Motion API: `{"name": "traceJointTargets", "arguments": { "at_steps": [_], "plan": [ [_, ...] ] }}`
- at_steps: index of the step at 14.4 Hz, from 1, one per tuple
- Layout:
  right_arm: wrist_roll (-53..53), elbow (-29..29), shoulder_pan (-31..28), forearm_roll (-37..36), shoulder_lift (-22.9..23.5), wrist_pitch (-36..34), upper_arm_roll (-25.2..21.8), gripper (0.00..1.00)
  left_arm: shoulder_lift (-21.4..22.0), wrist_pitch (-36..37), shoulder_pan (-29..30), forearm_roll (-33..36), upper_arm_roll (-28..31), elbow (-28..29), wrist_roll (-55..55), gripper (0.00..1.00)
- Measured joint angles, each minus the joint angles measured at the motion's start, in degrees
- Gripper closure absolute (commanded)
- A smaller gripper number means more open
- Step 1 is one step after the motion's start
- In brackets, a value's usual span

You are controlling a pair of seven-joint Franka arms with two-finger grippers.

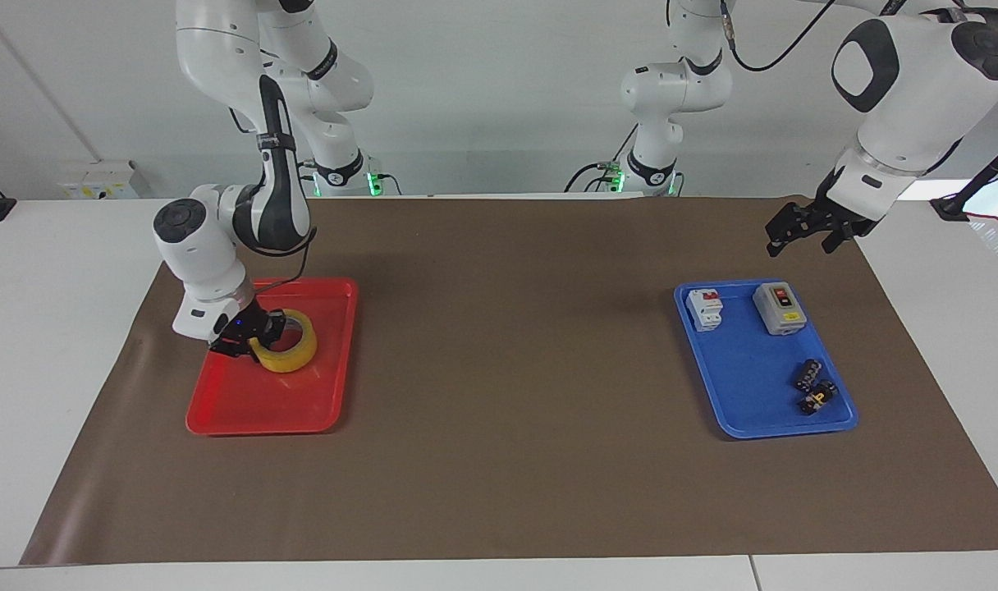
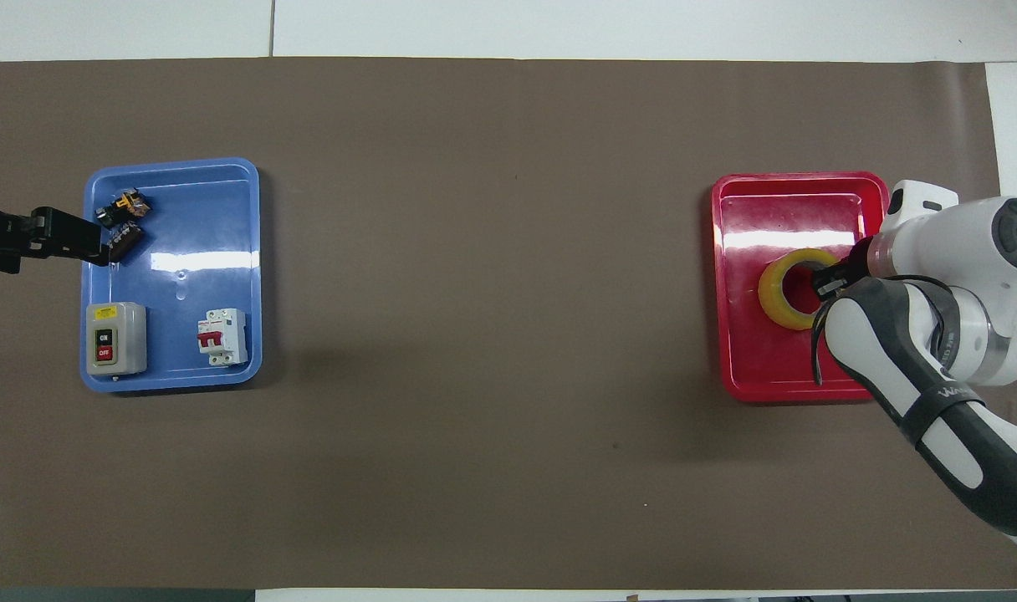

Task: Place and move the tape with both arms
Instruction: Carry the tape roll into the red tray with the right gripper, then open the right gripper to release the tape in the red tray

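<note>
Looking across the surface (image 1: 499,492), you see the right end effector (image 1: 257,341) low in the shallow red plastic tray (image 1: 244,410) at the right arm's end, its fingers clamped together on the wall of the ring-shaped roll of translucent yellow packing tape (image 1: 290,355). In the overhead view the roll (image 2: 780,294) sits near the tray's middle, clear of the red rim (image 2: 718,284) on every edge you can see; the arm covers the tray's edge toward the right arm's end.

Your left end effector (image 1: 798,230) hangs in the air with its fingers apart, holding nothing, over the outer edge of the rectangular blue plastic tray (image 1: 753,369), about midway along that edge. That tray carries a grey switch box with a red and black button (image 1: 779,308) and a white circuit breaker with a red lever (image 1: 704,309) along its nearer edge, and two small black connector pieces (image 1: 812,386) toward its farther edge.

Between the two trays you have a broad stretch of bare brown mat. The mat's edges stop short of the white surface at both ends.
</note>
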State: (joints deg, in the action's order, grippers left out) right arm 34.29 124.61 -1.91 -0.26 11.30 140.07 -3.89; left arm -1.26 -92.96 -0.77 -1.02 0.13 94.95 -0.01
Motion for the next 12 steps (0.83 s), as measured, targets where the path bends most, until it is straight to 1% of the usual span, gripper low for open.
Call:
{"name": "traceJointTargets", "arguments": {
  "at_steps": [5, 8, 10, 12],
  "plan": [
    [0.0, -0.74, -0.02, 0.0, -0.42, -0.15, 0.11, 0.0, 0.0, 0.0, 0.0, 0.0, 0.0, 0.0, 0.0, 0.0],
    [-1.35, -4.73, 0.65, 0.0, -1.57, -3.05, 0.75, 0.0, 0.0, 0.0, 0.0, 0.0, 0.0, 0.0, 0.0, 0.0],
    [-6.02, -7.68, 2.77, -0.03, -2.38, -6.19, 0.85, 0.0, 0.0, 0.0, 0.0, 0.0, 0.0, 0.0, 0.0, 0.0],
    [-12.74, -9.38, 5.03, -1.88, -3.39, -8.59, 0.89, 0.0, 0.0, 0.0, 0.0, 0.0, 0.0, 0.0, 0.0, 0.0]
  ]
}}
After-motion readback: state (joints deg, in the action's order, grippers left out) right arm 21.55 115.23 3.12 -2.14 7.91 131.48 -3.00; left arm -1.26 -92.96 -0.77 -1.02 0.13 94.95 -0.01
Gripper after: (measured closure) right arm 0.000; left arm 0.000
